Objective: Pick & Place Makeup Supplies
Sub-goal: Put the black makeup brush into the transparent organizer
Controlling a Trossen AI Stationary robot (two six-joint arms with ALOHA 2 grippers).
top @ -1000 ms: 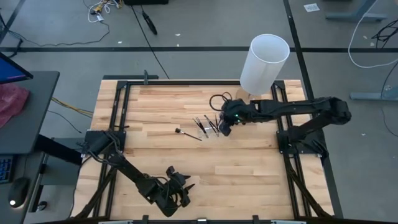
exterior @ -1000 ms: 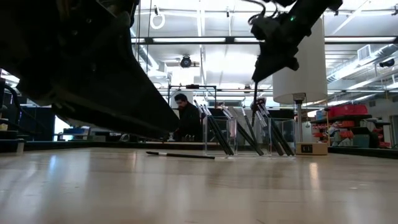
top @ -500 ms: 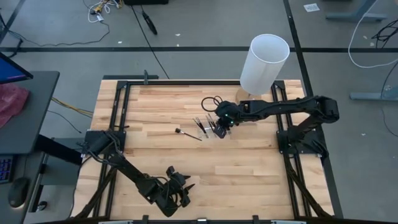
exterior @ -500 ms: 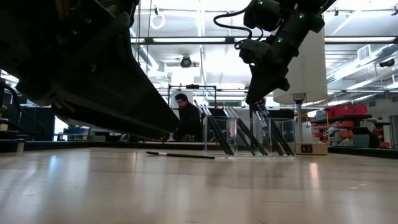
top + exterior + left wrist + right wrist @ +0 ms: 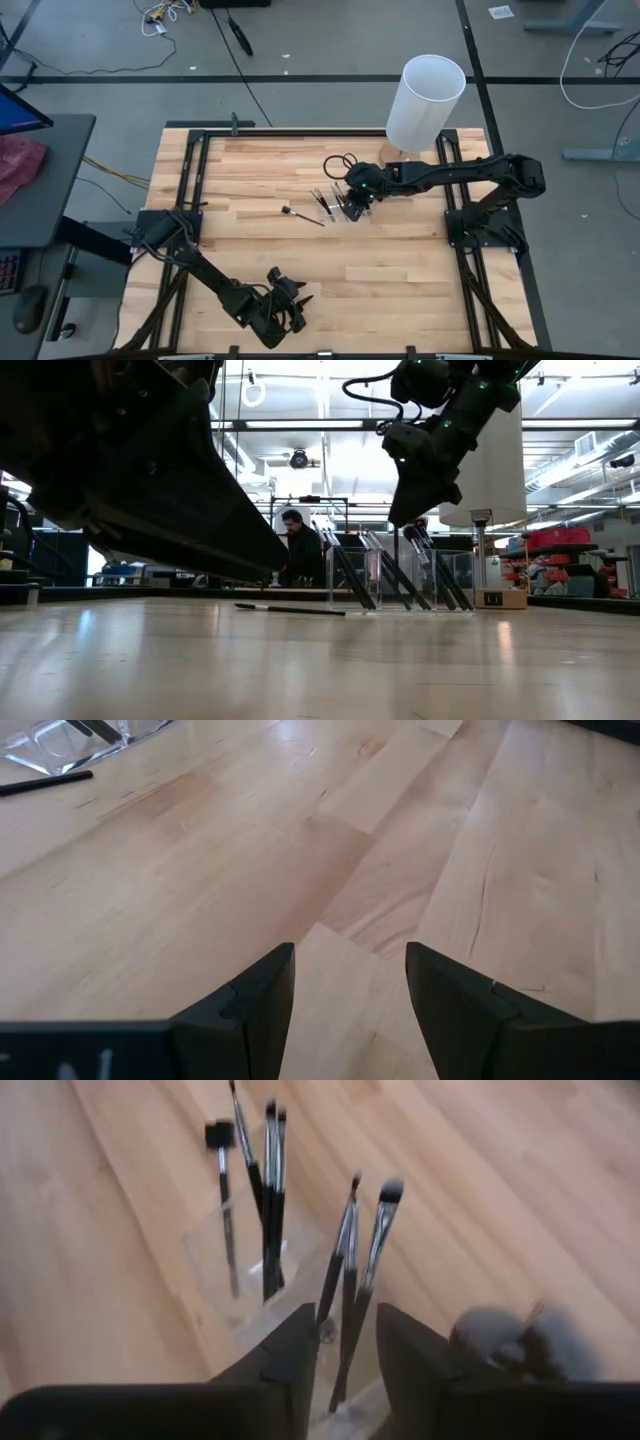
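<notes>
High view shows you the right gripper (image 5: 353, 206) reached out over the middle of the wooden table (image 5: 250, 170), sitting directly above the clear plastic holder (image 5: 338, 208), with the tall white cylinder lamp (image 5: 425, 103) well apart behind it. Your right wrist view looks down past its two dark fingers (image 5: 290, 1355), which stand parted with a narrow gap; a couple of slim handles rise through that gap, but you cannot tell whether the pads touch them or grip anything. Below the fingers you see the makeup brushes (image 5: 270, 1190) standing tilted in the holder's compartments, one cluster in a farther cell and a pair with a pale-tipped brush in the nearer one. In the low view the brushes (image 5: 390, 572) lean at a slant inside the clear holder (image 5: 352, 580), and the right gripper (image 5: 412, 512) hangs just above their upper ends. One loose brush (image 5: 303, 216) lies flat on the table just beside the holder, toward the left arm's side; you see it as a thin dark line in the low view (image 5: 290, 609). Your left gripper (image 5: 285, 303) waits low at the near edge of the table, well apart from the brushes, its fingers (image 5: 250, 1010) spread over bare wood and holding nothing. A person (image 5: 300, 550) sits in the room beyond the table.
</notes>
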